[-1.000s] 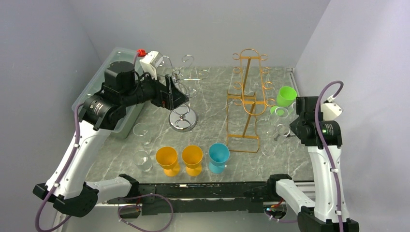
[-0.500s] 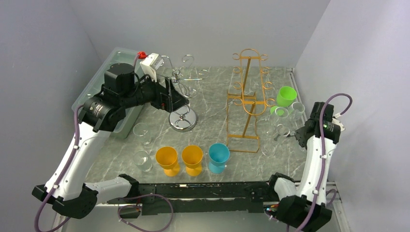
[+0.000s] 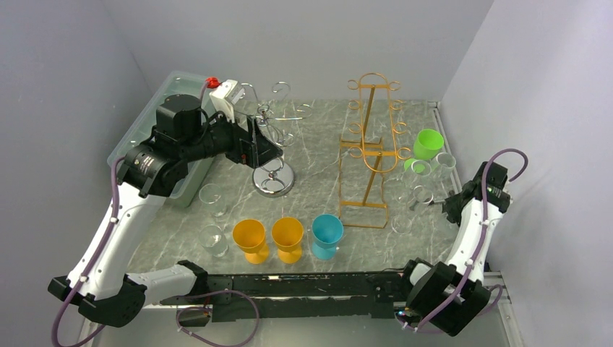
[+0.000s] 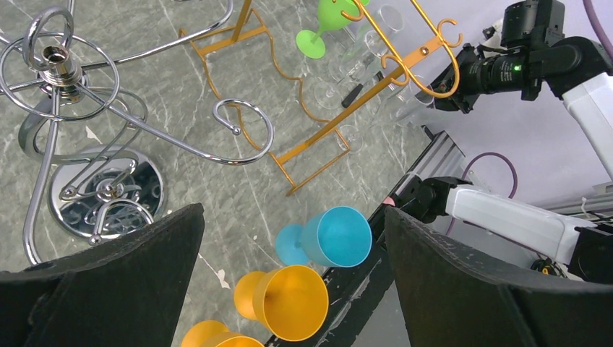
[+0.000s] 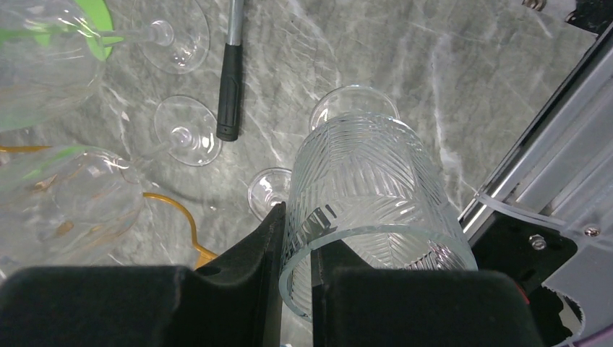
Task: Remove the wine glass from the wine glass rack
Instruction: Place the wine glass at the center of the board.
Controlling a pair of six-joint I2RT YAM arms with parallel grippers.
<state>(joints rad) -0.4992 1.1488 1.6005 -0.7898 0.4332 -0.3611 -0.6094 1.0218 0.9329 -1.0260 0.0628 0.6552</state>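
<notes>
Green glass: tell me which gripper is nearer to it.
Right. The right gripper, pinching a clear glass, is close to the green glass; the left gripper is across the table, over the chrome rack.

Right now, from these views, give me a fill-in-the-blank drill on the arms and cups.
The right jaws are ___ on the rim of the patterned clear glass.
The left jaws stand ___ near the chrome rack.
Beside the blue cup stand ___ orange cups.
Missing: shut; open; two.

Right fingers (image 5: 181, 303) lower, farther right
</notes>
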